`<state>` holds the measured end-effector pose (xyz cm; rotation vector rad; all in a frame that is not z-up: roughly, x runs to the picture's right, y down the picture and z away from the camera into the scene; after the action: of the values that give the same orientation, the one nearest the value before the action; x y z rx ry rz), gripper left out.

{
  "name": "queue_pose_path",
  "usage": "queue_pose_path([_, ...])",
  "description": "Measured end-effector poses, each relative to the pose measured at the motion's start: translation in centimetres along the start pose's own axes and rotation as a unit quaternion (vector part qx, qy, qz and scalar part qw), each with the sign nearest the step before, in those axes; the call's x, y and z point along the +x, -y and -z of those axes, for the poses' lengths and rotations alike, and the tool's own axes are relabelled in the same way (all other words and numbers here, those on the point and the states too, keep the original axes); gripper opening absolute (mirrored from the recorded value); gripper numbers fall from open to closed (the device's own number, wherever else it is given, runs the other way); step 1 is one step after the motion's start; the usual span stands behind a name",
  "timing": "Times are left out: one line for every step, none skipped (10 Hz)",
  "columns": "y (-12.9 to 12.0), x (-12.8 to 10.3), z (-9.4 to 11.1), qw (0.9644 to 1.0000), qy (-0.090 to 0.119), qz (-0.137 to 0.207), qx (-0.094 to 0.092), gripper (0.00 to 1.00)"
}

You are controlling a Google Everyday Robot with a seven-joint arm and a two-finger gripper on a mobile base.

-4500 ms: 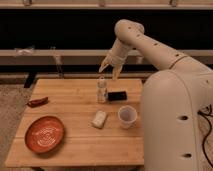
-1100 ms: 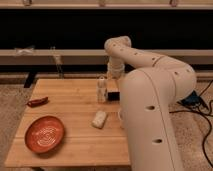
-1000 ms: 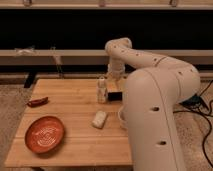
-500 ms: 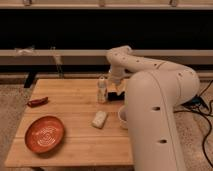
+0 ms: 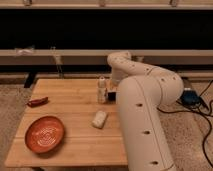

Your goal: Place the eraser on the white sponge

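The white sponge (image 5: pixel 99 119) lies flat near the middle of the wooden table (image 5: pixel 70 107). The eraser (image 5: pixel 112 95) shows only as a small dark patch just right of the white bottle; my arm covers the rest. My gripper (image 5: pixel 113 92) is lowered at the eraser, right beside the bottle and behind the sponge. My large white arm (image 5: pixel 145 110) fills the right side of the view.
An upright white bottle (image 5: pixel 102 90) stands just left of the gripper. A round red-orange plate (image 5: pixel 45 134) sits at the front left. A dark red object (image 5: pixel 37 101) lies at the left edge. The cup is hidden behind my arm.
My arm has swung down from above the bottle, and the gripper has dropped to the eraser's spot. The arm now covers the cup and most of the eraser. The sponge has not moved.
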<state>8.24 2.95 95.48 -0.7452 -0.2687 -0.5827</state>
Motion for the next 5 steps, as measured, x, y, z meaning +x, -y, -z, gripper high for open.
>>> queue_pose_path([-0.21,0.37,-0.31,1.0000,0.001,-0.006,-0.004,0.62])
queue_pose_path([-0.43,0.70,-0.54,0.9999,0.002,-0.013,-0.007,0.62])
queue_pose_path([-0.71,0.92,-0.83,0.9997,0.005,-0.021,-0.009,0.62])
queue_pose_path([-0.92,0.95,-1.00,0.9996,0.007,-0.026,-0.011,0.62])
queue_pose_path([-1.13,0.88,-1.16,0.9995,0.010,-0.029,-0.012,0.62])
